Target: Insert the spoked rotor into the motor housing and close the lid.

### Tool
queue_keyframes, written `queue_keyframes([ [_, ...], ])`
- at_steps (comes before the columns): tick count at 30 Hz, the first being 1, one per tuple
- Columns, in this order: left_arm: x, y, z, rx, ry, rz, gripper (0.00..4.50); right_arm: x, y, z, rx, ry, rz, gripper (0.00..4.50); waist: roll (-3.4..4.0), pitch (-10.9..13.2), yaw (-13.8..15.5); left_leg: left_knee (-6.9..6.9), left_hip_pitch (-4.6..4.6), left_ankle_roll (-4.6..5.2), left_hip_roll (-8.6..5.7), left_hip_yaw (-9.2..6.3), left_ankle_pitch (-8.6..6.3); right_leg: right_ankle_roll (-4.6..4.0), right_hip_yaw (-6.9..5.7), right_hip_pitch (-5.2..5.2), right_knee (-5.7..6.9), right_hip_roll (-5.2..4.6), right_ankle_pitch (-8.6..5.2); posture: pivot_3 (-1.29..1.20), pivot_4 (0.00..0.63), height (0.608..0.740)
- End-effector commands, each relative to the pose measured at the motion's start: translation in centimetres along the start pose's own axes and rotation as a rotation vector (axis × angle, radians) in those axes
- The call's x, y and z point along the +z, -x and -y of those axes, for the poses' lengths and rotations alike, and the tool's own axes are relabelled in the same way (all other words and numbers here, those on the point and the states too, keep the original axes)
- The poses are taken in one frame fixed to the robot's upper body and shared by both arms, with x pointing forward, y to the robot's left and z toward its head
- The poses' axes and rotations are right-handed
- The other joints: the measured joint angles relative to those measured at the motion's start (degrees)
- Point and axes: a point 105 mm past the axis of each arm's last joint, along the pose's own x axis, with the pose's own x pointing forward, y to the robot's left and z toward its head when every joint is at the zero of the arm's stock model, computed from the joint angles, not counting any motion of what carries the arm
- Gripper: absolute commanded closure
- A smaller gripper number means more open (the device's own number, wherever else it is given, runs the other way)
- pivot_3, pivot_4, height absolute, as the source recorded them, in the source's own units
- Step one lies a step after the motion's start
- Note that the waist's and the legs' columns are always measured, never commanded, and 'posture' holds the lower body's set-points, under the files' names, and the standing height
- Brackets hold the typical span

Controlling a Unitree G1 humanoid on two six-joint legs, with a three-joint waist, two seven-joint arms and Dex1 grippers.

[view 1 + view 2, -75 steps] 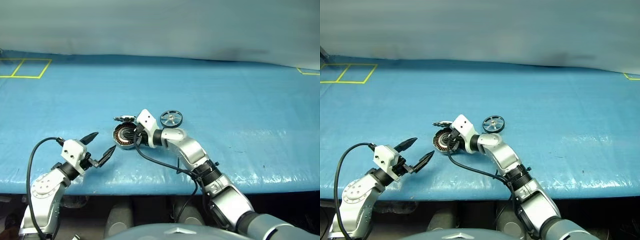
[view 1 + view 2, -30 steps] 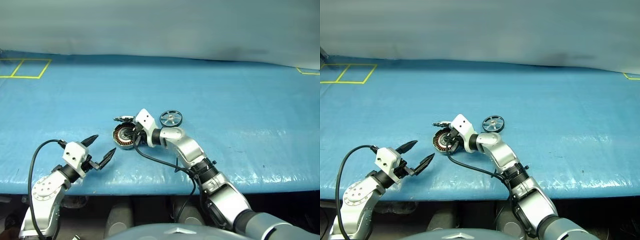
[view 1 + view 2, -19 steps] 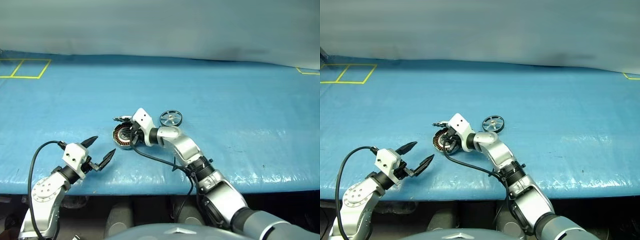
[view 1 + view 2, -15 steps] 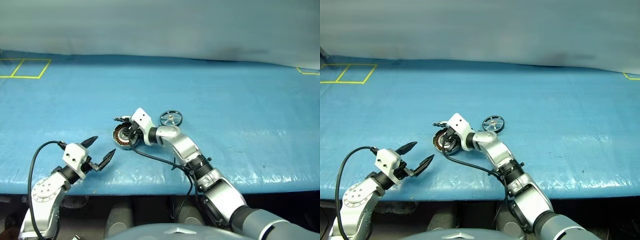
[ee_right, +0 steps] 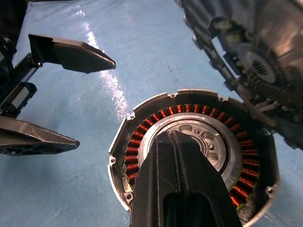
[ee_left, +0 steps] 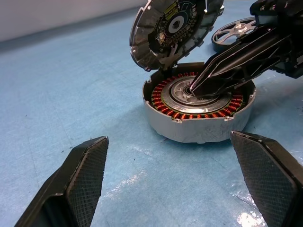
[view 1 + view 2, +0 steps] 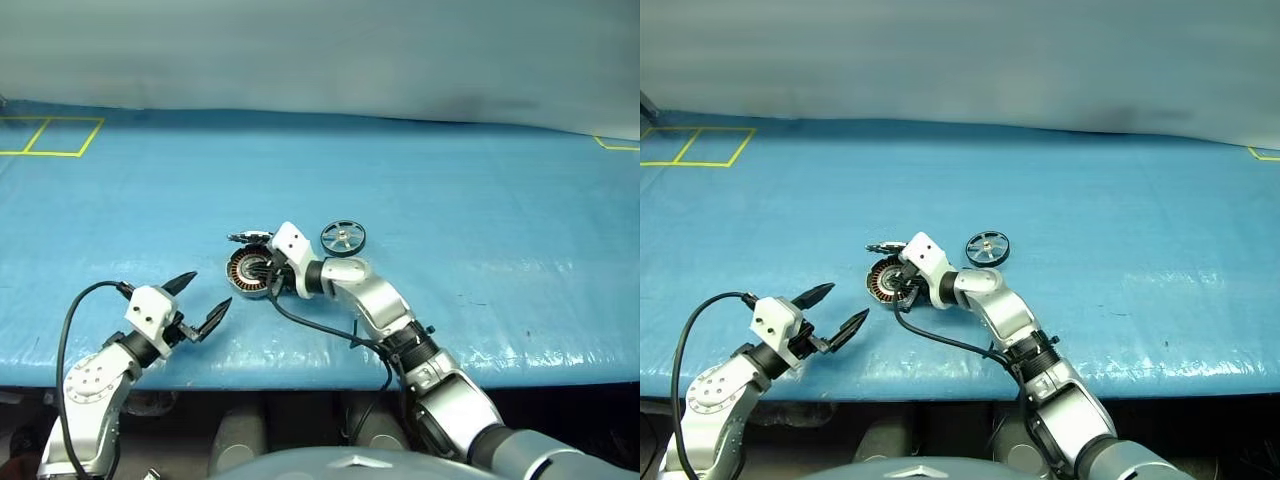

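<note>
The motor housing [image 7: 246, 272] lies on the blue table, its copper windings [image 5: 142, 142] and pale centre showing. Its lid [image 7: 249, 238] stands swung up at the far edge, inner face [image 6: 173, 26] towards me. My right gripper [image 5: 171, 136] is shut with nothing held, its fingertips [image 6: 196, 90] down at the housing's centre hub. The spoked rotor [image 7: 343, 238] lies flat on the table just right of the right wrist, apart from the housing. My left gripper [image 7: 204, 296] hovers open, left of and nearer to me than the housing, pointing at it.
Blue sheeting covers the table [image 7: 480, 200]; its front edge [image 7: 300, 385] runs just below both arms. Yellow tape squares [image 7: 50, 135] mark the far left corner. A black cable [image 7: 320, 325] trails from the right wrist.
The right gripper has stayed in place over the housing and closed fully. The left gripper, lid and rotor have not moved.
</note>
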Motion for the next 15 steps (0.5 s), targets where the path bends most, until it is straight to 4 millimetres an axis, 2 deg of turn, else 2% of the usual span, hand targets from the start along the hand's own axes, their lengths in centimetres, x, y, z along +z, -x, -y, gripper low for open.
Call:
queue_keyframes([
  [1, 0.6, -0.3, 0.0, -0.011, -0.022, 0.025, 0.0, 3.0, 1.8, -0.4, -0.008, 0.02, 0.118, 4.46, 0.0, 0.0, 0.01, 0.0, 0.0, 0.0, 0.0, 0.0, 0.0, 0.0, 0.0, 0.0, 0.0, 0.0, 0.0, 0.0, 0.15, 0.74],
  [3, 0.6, -0.5, 0.1, -0.017, -0.021, 0.028, 0.0, 3.0, 2.8, 0.0, -0.039, 0.021, 0.12, 4.46, 0.0, 0.0, 0.03, -0.01, 0.0, 0.0, 0.0, 0.0, 0.0, 0.0, 0.0, 0.0, 0.0, 0.0, 0.0, 0.0, 0.15, 0.74],
  [8, 0.8, -0.9, 0.4, -0.037, -0.014, 0.041, 0.0, 0.7, 6.6, 1.6, -0.172, 0.028, 0.021, 4.46, -0.02, -0.01, 0.29, -0.01, -0.02, 0.0, -0.02, 0.01, 0.0, 0.0, 0.0, 0.0, -0.05, -0.04, 0.0, 0.0, 0.15, 0.74],
  [11, 0.8, -1.0, 0.6, -0.053, -0.007, 0.048, 0.0, 0.0, 9.2, 3.1, -0.294, -0.033, 0.017, 4.46, -0.02, -0.01, 0.34, 0.0, -0.03, 0.0, -0.02, 0.02, 0.0, 0.0, 0.0, -0.01, -0.06, -0.05, 0.0, 0.0, 0.15, 0.74],
  [13, 0.8, -1.2, 0.7, -0.066, -0.008, 0.047, 0.0, 0.4, 11.2, 4.5, -0.401, -0.107, 0.07, 4.46, -0.02, -0.01, 0.28, 0.0, -0.03, 0.0, -0.02, 0.02, 0.0, 0.0, 0.0, -0.01, -0.06, -0.04, 0.0, 0.0, 0.15, 0.74],
  [15, 0.8, -1.3, 0.7, -0.079, -0.01, 0.045, 0.0, 0.7, 12.8, 5.4, -0.48, -0.15, 0.11, 4.08, -0.02, -0.01, 0.2, 0.01, -0.02, 0.0, -0.01, 0.05, 0.0, 0.0, 0.01, -0.02, -0.04, -0.04, 0.0, 0.0, 0.15, 0.74],
])
